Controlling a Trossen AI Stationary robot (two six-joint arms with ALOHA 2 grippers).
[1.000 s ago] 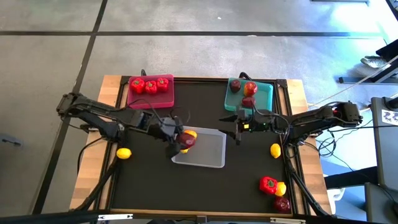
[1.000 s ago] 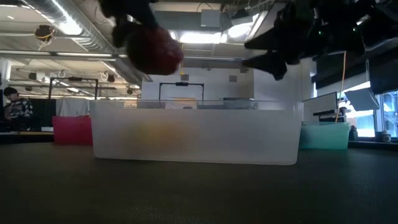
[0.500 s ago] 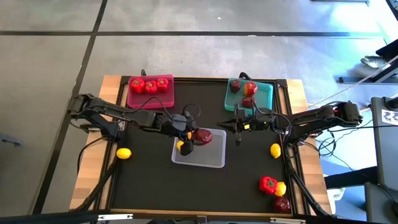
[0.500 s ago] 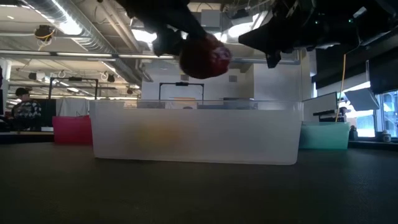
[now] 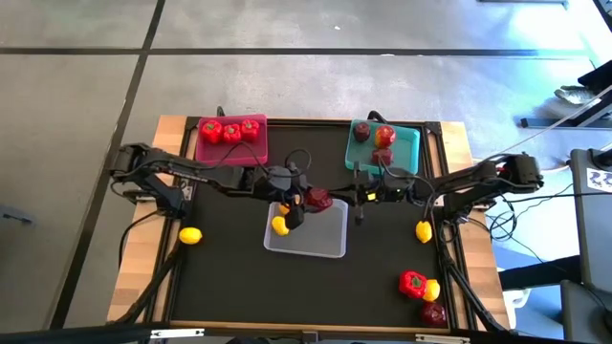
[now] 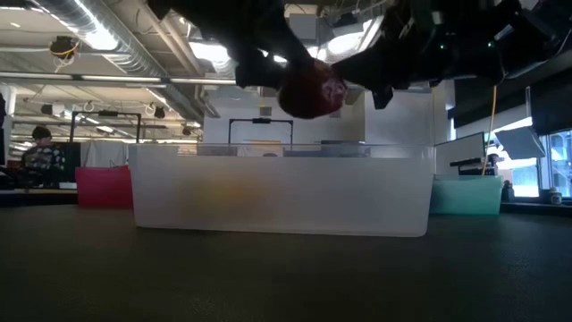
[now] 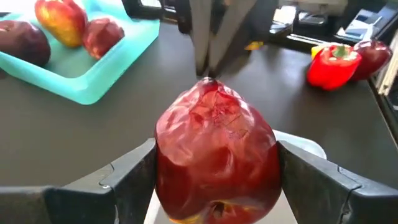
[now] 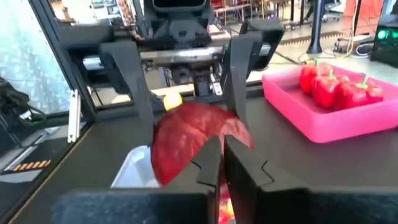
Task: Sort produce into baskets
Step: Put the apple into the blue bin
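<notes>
A dark red apple (image 5: 318, 200) hangs over the far edge of the translucent tray (image 5: 320, 244). My left gripper (image 5: 308, 201) comes from the table's left and is shut on it. My right gripper (image 5: 337, 198), coming level from the right, is shut with its tips at the apple's other end. A lemon (image 5: 280, 225) lies in the translucent tray. Three red peppers (image 5: 230, 131) sit in the pink tray (image 5: 232, 151), and apples (image 5: 381, 139) in the teal tray (image 5: 409, 145). My left gripper pinches the apple's two opposite sides (image 7: 163, 163) between its fingers (image 7: 127, 177), coming from the table's left and slanting down. The apple is lifted clear above the tray. My right gripper's shut fingertips (image 8: 214, 149) meet the apple's pointed end (image 7: 208, 81), level from the right. Whether they pinch something there, I cannot tell.
Loose on the mat lie a lemon (image 5: 190, 235) at the left, a lemon (image 5: 424, 230) at the right, and a pepper (image 5: 413, 283), a lemon (image 5: 432, 289) and an apple (image 5: 433, 312) at the near right corner.
My left gripper has carried the apple toward the table's right, from the tray's left part to its far edge, and has tipped further down. My right gripper has shut and edged toward the apple until its tips meet it.
</notes>
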